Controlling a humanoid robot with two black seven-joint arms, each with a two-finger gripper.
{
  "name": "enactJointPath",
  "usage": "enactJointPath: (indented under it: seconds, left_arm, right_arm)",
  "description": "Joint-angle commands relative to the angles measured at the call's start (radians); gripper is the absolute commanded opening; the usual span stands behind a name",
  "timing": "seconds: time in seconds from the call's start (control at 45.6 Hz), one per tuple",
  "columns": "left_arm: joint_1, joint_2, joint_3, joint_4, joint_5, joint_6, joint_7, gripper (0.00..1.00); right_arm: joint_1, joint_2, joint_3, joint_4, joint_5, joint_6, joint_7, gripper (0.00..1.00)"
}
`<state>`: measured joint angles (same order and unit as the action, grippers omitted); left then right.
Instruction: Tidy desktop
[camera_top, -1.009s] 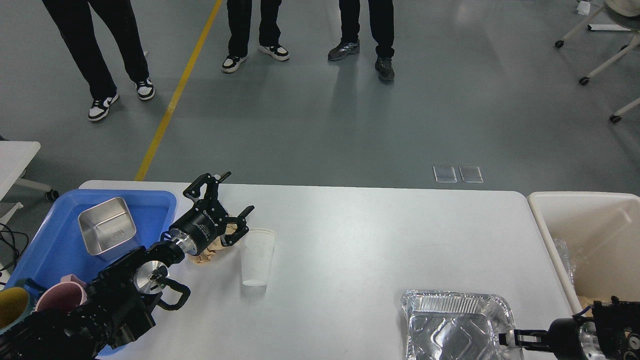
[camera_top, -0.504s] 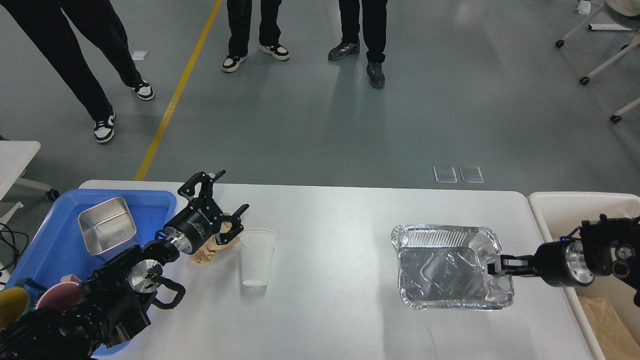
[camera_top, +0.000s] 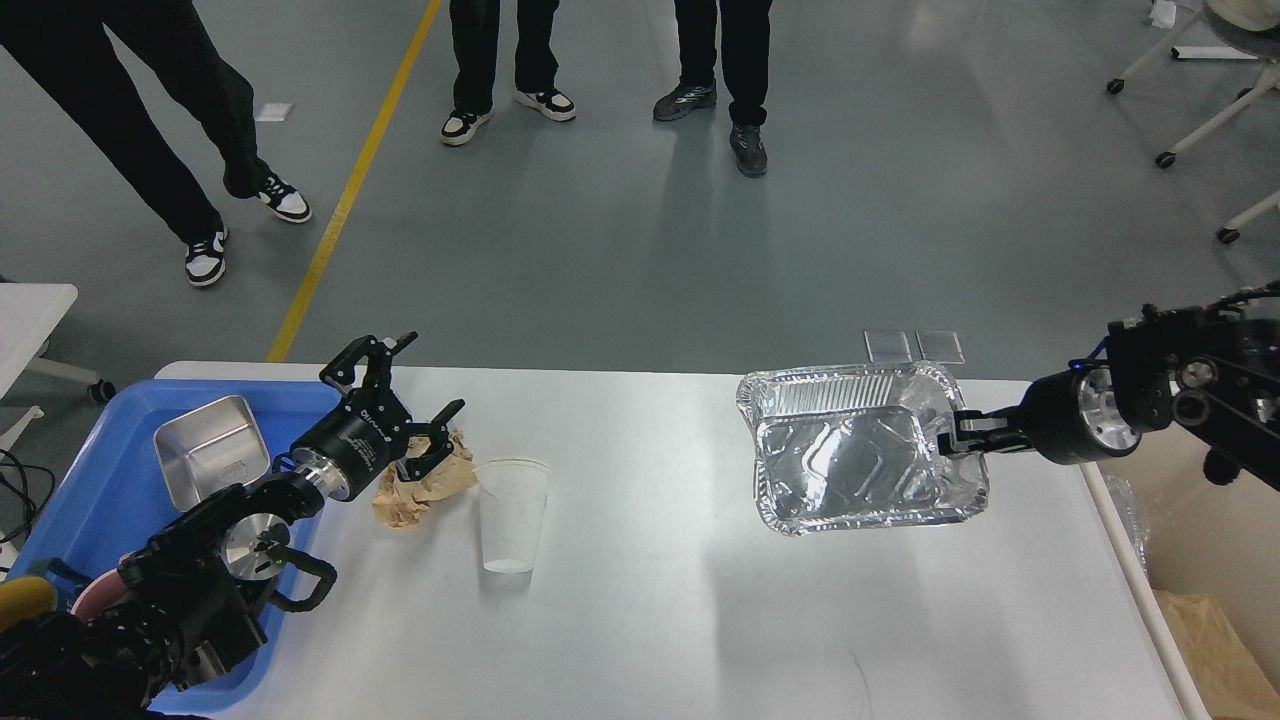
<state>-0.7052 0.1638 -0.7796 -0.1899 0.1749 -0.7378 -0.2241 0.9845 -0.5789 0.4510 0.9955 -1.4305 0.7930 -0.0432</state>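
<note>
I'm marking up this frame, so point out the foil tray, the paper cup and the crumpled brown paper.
foil tray (camera_top: 840, 470): head view, on its shiny inner floor.
paper cup (camera_top: 512, 515): head view, on its side wall.
crumpled brown paper (camera_top: 415, 495): head view, on its creased middle.

left gripper (camera_top: 405, 400): jaws spread wide, low | right gripper (camera_top: 950, 435): jaws clamped, arm raised

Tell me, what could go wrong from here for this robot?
The right gripper holds the foil tray only by one rim, lifted off the desktop; thin foil may bend or slip out before reaching the bin. The open left gripper hovers over the crumpled paper, right beside the paper cup; a grab there might knock the cup over.
</note>
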Motion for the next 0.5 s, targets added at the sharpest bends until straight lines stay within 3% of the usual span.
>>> enactJointPath:
  seconds: [0.0, 0.197, 0.483]
  left_arm:
    - [0.006, 0.025, -0.001, -0.002, -0.002, -0.003, 0.000, 0.97]
    - [0.013, 0.042, -0.001, -0.002, -0.006, -0.003, -0.001, 0.97]
    - [0.015, 0.039, -0.001, -0.002, -0.008, -0.003, -0.003, 0.97]
  right_arm:
    - [0.062, 0.126, -0.035, -0.113, -0.005, 0.003, -0.001, 0.00]
    - [0.121, 0.297, -0.060, -0.307, -0.004, 0.017, 0.003, 0.00]
    - [0.163, 0.393, -0.107, -0.452, -0.002, 0.038, 0.008, 0.00]
